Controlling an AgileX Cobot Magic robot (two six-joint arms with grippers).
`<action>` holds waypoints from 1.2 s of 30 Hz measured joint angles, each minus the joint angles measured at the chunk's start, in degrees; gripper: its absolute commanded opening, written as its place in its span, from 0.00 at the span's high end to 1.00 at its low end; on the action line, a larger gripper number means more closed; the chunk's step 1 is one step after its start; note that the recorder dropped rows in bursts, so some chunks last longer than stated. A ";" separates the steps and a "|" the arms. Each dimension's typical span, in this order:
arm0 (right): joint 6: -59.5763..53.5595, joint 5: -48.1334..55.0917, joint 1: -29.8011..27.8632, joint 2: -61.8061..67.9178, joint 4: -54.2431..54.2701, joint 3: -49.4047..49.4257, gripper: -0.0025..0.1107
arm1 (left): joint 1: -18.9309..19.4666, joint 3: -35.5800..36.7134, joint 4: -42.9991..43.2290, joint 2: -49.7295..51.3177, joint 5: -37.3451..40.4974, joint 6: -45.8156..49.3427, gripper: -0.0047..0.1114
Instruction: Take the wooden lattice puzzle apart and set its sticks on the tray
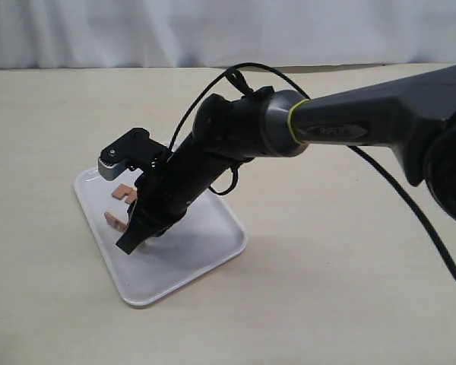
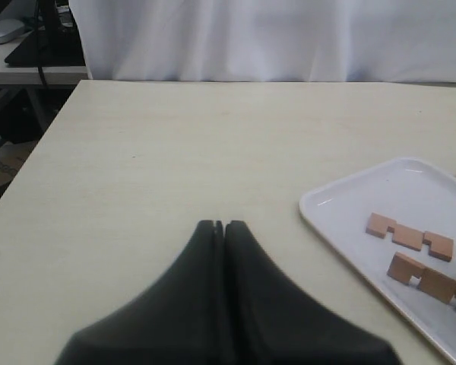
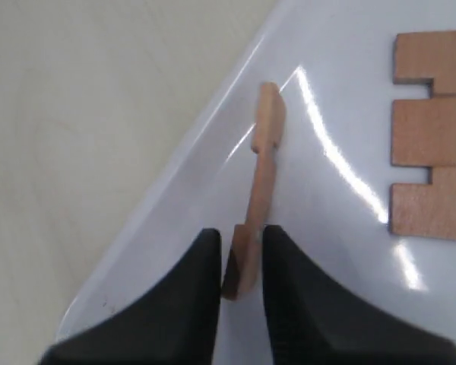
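Note:
The white tray (image 1: 205, 251) lies on the table, and my right gripper (image 1: 129, 242) reaches down onto its left part. In the right wrist view this gripper (image 3: 242, 232) is slightly open around one end of a notched reddish-brown stick (image 3: 262, 160). That stick stands on its edge over the tray (image 3: 175, 205), close to the rim. A second stick (image 3: 429, 137) lies flat on the tray beside it. Both sticks (image 2: 410, 236) (image 2: 429, 280) show in the left wrist view. My left gripper (image 2: 224, 224) is shut and empty above bare table. No assembled lattice puzzle is in view.
The light wooden table (image 1: 327, 289) stretches around the tray, with a white curtain (image 1: 213, 30) behind it. A black cable (image 1: 395, 190) hangs from the right arm. The table's far-left edge (image 2: 30, 160) and some equipment beyond it show in the left wrist view.

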 measured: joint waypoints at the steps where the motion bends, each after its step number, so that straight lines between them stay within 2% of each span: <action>1: 0.28 0.16 0.00 0.00 -0.27 -0.04 0.58 | 0.00 0.00 0.00 0.00 0.00 0.00 0.96; 5: 0.69 0.28 0.00 -0.59 -1.97 -0.41 0.44 | 0.00 0.00 0.00 0.00 0.00 0.00 0.96; 13: 11.17 0.31 -0.84 -7.50 -16.19 -0.24 0.44 | 0.00 0.00 0.00 0.00 0.00 0.00 0.96; 16: 13.47 -1.92 -3.28 -8.88 -18.88 1.10 0.44 | 0.00 0.00 0.00 0.00 0.00 0.00 0.96; 21: 18.88 -12.28 -10.18 -8.88 -19.20 4.95 0.43 | 0.00 0.00 0.00 0.00 0.00 0.00 0.96; 24: 20.28 -18.79 -13.69 -8.88 -18.07 7.57 0.37 | 0.00 0.00 0.00 0.00 0.00 0.00 0.96; 28: 19.95 -22.57 -15.26 -8.88 -17.94 9.52 0.28 | 0.00 0.00 0.00 0.00 0.00 0.00 0.96; 32: 15.64 -23.18 -15.38 -8.88 -18.43 9.57 0.28 | 0.00 0.00 0.00 0.00 0.00 0.00 0.96; 36: 12.80 -22.20 -15.73 -8.88 -23.53 8.45 0.35 | 0.00 0.00 0.00 0.00 0.00 0.00 0.96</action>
